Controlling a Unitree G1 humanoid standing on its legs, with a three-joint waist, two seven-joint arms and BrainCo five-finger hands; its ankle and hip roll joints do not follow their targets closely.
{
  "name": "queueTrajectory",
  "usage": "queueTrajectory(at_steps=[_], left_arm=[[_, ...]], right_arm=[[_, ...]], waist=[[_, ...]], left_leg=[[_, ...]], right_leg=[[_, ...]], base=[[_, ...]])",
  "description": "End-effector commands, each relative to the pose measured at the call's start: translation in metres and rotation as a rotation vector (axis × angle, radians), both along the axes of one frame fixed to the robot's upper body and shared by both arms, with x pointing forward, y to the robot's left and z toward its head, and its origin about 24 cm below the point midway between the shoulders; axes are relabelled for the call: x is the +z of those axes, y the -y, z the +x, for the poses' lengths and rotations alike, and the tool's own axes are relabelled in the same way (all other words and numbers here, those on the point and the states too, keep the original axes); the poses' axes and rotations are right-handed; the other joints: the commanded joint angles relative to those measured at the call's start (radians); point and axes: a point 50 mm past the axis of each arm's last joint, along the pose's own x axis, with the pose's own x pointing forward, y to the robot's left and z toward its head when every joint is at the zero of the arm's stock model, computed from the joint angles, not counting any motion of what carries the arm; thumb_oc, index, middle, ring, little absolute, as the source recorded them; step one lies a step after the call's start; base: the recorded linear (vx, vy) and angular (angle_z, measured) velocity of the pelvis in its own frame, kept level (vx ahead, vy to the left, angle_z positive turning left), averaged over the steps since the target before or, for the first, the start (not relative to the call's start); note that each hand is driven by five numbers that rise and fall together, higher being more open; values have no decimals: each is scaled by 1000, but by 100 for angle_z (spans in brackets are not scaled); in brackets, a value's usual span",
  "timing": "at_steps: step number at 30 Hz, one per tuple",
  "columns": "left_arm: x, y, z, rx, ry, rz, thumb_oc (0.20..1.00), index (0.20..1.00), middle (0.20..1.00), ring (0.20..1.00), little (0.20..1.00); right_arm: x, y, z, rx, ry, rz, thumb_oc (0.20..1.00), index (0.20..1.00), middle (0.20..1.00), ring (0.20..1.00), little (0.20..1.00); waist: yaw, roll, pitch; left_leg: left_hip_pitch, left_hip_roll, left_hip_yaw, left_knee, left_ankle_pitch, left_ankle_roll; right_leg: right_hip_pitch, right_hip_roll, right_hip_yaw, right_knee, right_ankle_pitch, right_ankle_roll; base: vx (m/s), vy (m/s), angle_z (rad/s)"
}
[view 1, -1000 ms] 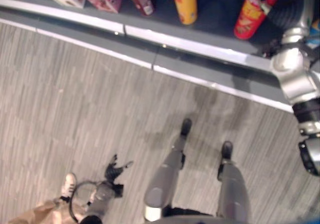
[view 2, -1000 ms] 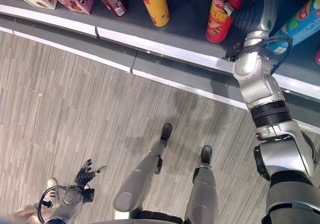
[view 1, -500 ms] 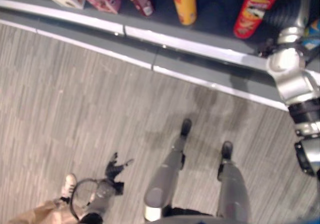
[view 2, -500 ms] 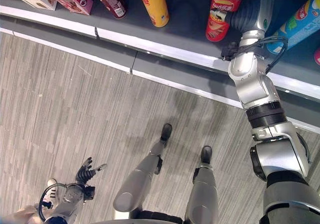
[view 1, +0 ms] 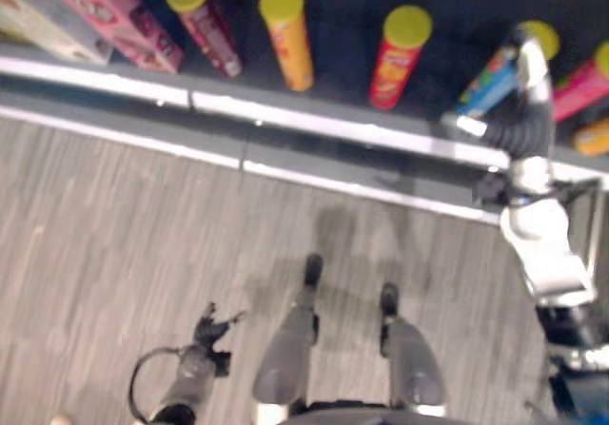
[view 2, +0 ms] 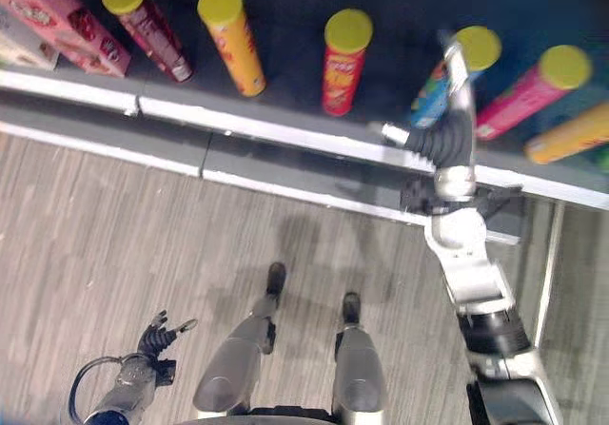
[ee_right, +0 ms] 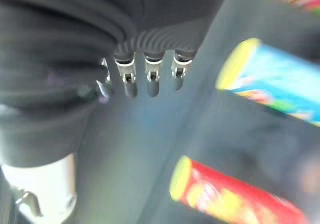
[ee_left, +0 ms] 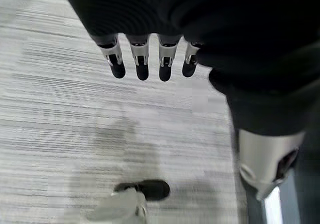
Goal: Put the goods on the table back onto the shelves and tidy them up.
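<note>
Floor: I see grey wood-grain plank flooring [view 2: 114, 244] over the lower half of the head views, from 3 to 9 o'clock.
Shelf: a dark grey shelf board [view 2: 285, 73] with a pale metal front edge [view 2: 276, 130] runs across at 12 o'clock.
Goods: a row of yellow-lidded crisp tubes stands on the board: dark red tube [view 2: 147, 26] at 11, orange tube [view 2: 231, 38], red tube [view 2: 343, 60] at 12, blue tube [view 2: 455, 73] at 1, pink tube [view 2: 533, 92] and an orange one lying further toward 2 [view 2: 571, 135]. Pink cardboard boxes [view 2: 62, 21] sit at 10.
Right hand [view 2: 455, 73]: I have it reaching over the shelf edge at 1 o'clock, just beside the blue tube; its wrist view shows fingers [ee_right: 150, 81] straight, side by side, holding nothing, with the red and blue tubes beyond.
Left hand [view 2: 160, 335]: low at 7 o'clock above the floor, fingers [ee_left: 142, 66] straight, slightly parted, empty.
</note>
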Motion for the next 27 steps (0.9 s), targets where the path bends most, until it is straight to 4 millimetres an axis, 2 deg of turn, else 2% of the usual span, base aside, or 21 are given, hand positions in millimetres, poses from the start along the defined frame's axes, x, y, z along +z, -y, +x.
queueTrajectory(at_steps=[1,2,3,5,7,9,12,14,16,17,18,19,20,21,22,23,25,26,27], left_arm=[[-3,-17,-20,7,-53,42,1000,1000,1000,1000,1000],[-3,-17,-21,6,-53,42,1000,1000,1000,1000,1000],[-2,-20,-21,26,-45,36,1000,1000,1000,1000,1000],[-1,-24,-23,35,-46,40,1000,1000,1000,1000,1000],[-1,-26,-25,38,-45,40,1000,1000,1000,1000,1000],[-1,-27,-25,36,-51,40,1000,1000,1000,1000,1000],[1,-31,-25,54,-50,51,1000,1000,1000,1000,1000],[3,-32,-23,62,-36,56,1000,1000,1000,1000,1000],[6,-37,-21,86,-17,59,1000,1000,1000,1000,1000],[7,-38,-22,94,-9,57,1000,1000,1000,1000,1000],[7,-38,-22,94,-9,57,1000,1000,1000,1000,1000],[6,-39,-25,106,-12,49,1000,1000,1000,1000,1000],[5,-38,-26,112,-16,40,1000,1000,1000,1000,1000],[5,-38,-26,111,-16,40,1000,1000,1000,1000,1000],[4,-34,-25,113,-9,16,1000,1000,1000,1000,1000],[4,-31,-23,109,-2,5,1000,1000,1000,1000,1000],[4,-24,-17,87,15,-9,1000,1000,1000,1000,1000],[4,-24,-17,87,15,-9,1000,1000,1000,1000,1000],[4,-19,-15,73,25,-20,1000,1000,1000,1000,1000]], right_arm=[[18,10,-13,123,62,30,1000,1000,1000,1000,1000],[18,11,-13,123,61,30,1000,1000,1000,1000,1000],[11,17,-16,123,26,53,1000,1000,1000,1000,1000],[7,23,-19,118,13,88,1000,1000,1000,1000,1000],[7,30,-20,86,16,95,1000,1000,1000,1000,1000],[6,42,-20,23,6,84,1000,1000,1000,1000,1000],[6,60,-21,-94,-2,34,1000,1000,1000,1000,1000],[11,72,-23,-177,6,-17,1000,1000,1000,1000,1000],[18,84,-25,-256,27,-36,1000,1000,1000,1000,1000],[20,96,-27,-312,20,-49,1000,1000,1000,1000,1000],[20,96,-27,-312,20,-49,1000,1000,1000,1000,1000],[23,105,-29,-354,25,-54,1000,1000,1000,1000,1000],[25,108,-32,-362,31,-45,1000,1000,1000,1000,1000],[25,108,-33,-363,31,-46,1000,1000,1000,1000,1000],[28,115,-37,-393,49,-44,1000,1000,1000,1000,1000],[30,118,-39,-404,56,-49,1000,1000,1000,1000,1000],[38,120,-41,-411,88,-49,1000,1000,1000,1000,1000],[38,120,-41,-412,89,-49,1000,1000,1000,1000,1000],[42,117,-38,-406,100,-54,1000,1000,1000,1000,1000]], waist=[[-49,-21,-107],[-46,-22,-107],[-67,-30,-118],[-80,-34,-122],[-83,-35,-121],[-88,-33,-126],[-90,-29,-138],[-87,-32,-139],[-79,-50,-151],[-69,-68,-172],[-68,-68,-171],[-78,-77,-198],[-84,-72,-211],[-82,-71,-210],[-93,-56,-222],[-95,-50,-224],[-96,-53,-221],[-97,-51,-220],[-82,-61,-214]], left_leg=[[39,43,52,163,-279,-22],[40,43,55,163,-280,-22],[58,47,92,165,-292,-16],[79,63,137,170,-304,-14],[110,90,187,177,-314,-13],[134,131,231,182,-316,-21],[162,184,273,178,-317,-38],[187,213,301,182,-320,-50],[199,244,335,195,-319,-71],[214,273,365,202,-315,-89],[215,274,367,202,-315,-90],[241,330,396,192,-285,-118],[268,358,412,178,-265,-131],[272,359,415,175,-263,-133],[304,421,412,171,-153,-155],[308,450,395,181,-81,-161],[304,462,361,242,-36,-143],[303,464,359,245,-38,-144],[285,426,308,304,-46,-121]], right_leg=[[-34,-66,22,-129,124,81],[-35,-66,25,-129,125,81],[-45,-64,36,-133,140,92],[-63,-60,21,-124,147,99],[-66,-69,-43,-115,143,99],[-57,-99,-119,-111,145,89],[-44,-152,-183,-111,169,83],[-31,-178,-226,-107,182,89],[-17,-199,-279,-108,180,95],[18,-189,-309,-129,161,100],[19,-187,-308,-130,162,99],[18,-151,-307,-108,128,98],[19,-129,-297,-93,107,90],[20,-126,-296,-92,106,89],[35,-62,-290,-66,64,56],[48,-23,-281,-63,46,38],[70,18,-265,-67,26,3],[71,19,-267,-67,26,2],[81,27,-254,-71,22,-13]], base=[[18,115,-56],[-4,178,-49],[-14,168,-51],[-21,150,-90],[-25,22,-120],[-33,-98,-104],[-23,-185,-78],[5,-236,-61],[27,-417,-66],[44,-379,-87],[143,-565,-80],[180,-446,-48],[181,-448,-25],[203,-395,-26],[178,-400,-32],[225,-540,-45],[123,-319,-33],[69,-202,-28],[34,-161,-41]])
